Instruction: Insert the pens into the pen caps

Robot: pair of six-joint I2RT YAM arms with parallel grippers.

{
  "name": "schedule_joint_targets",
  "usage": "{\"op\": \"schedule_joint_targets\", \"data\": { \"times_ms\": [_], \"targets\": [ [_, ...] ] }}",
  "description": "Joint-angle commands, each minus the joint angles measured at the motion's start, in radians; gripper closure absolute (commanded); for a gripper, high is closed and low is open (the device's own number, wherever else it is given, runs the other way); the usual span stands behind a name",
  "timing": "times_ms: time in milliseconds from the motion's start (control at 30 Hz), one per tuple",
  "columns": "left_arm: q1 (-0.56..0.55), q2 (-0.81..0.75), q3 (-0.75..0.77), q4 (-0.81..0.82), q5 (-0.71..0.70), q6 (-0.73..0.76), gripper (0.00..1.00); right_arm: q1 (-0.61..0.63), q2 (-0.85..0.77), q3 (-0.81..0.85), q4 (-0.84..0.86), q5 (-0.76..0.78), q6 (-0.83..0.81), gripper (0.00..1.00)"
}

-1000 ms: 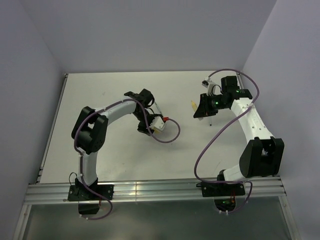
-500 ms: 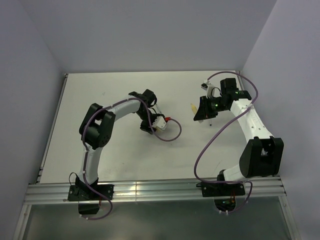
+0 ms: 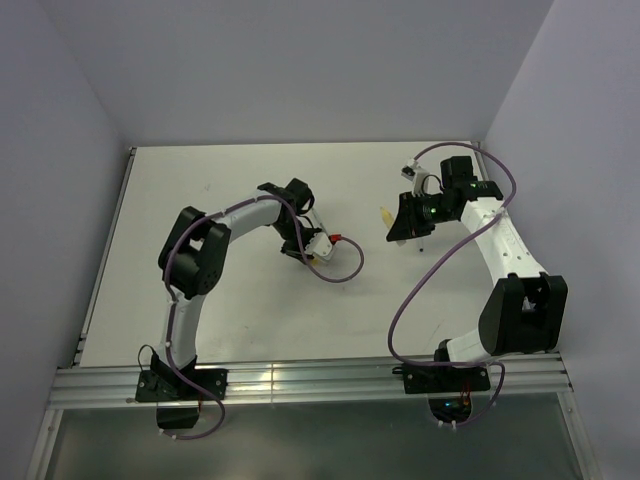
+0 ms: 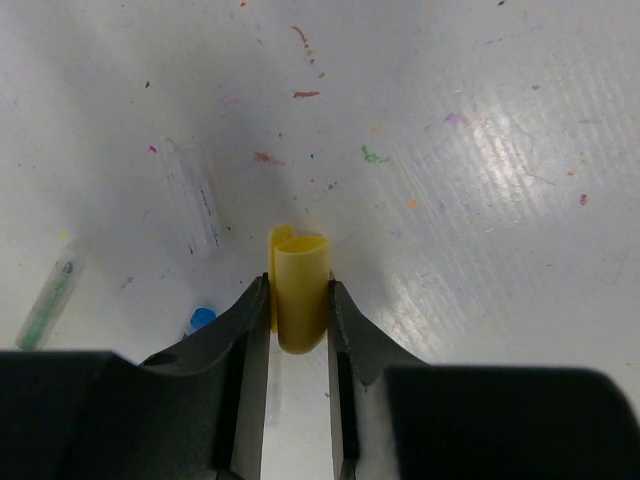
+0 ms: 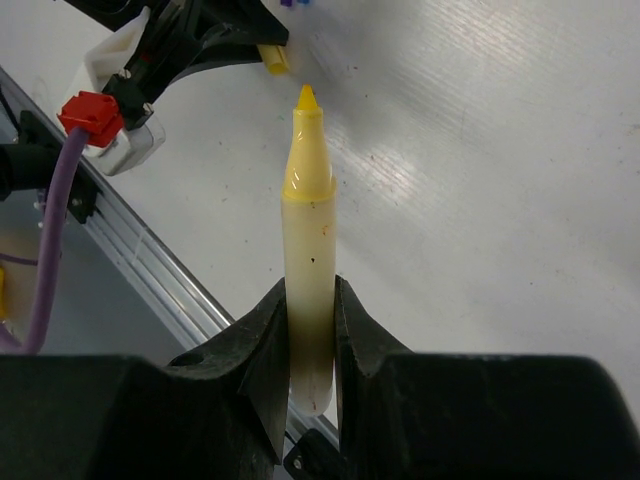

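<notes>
My left gripper (image 4: 298, 300) is shut on the bright yellow pen cap (image 4: 300, 288), held just above the table with its open end pointing away. In the top view this gripper (image 3: 298, 250) is at table centre-left. My right gripper (image 5: 310, 300) is shut on the pale yellow-white pen (image 5: 308, 240), whose yellow tip points at the left gripper (image 5: 215, 30) and its yellow cap (image 5: 272, 58), a short gap apart. In the top view the right gripper (image 3: 400, 224) holds the pen (image 3: 385, 213) to the right of the left one. A pale translucent tube (image 4: 195, 205) lies on the table. I cannot make out the dark pen.
A translucent piece with green inside (image 4: 55, 292) and a small blue bit (image 4: 202, 318) lie left of the yellow cap. The table (image 3: 230, 290) is marked with coloured ink specks. A purple cable (image 3: 345, 265) loops beside the left wrist. The metal rail (image 5: 150, 265) runs along the near edge.
The left arm has lowered its gripper slightly and closed it on the yellow cap. The right gripper with the pen has barely shifted. The left gripper closed in the last half second.
</notes>
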Motion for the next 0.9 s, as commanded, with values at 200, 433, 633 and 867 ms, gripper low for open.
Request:
{"op": "schedule_joint_targets", "data": {
  "times_ms": [200, 433, 633, 867],
  "targets": [
    [-0.016, -0.303, 0.002, -0.128, 0.031, -0.104, 1.00, 0.025, -0.078, 0.012, -0.117, -0.114, -0.217, 1.00],
    [-0.003, -0.458, 0.014, -0.222, 0.115, -0.210, 1.00, 0.229, -0.124, 0.014, -0.169, -0.004, -0.305, 1.00],
    [-0.010, -0.473, 0.076, -0.281, 0.155, -0.232, 1.00, 0.387, -0.093, 0.068, -0.195, 0.047, -0.310, 1.00],
    [-0.029, -0.611, -0.063, 0.111, 0.057, -0.513, 1.00, 0.419, -0.030, 0.107, -0.206, -0.115, -0.241, 1.00]
  ]
}}
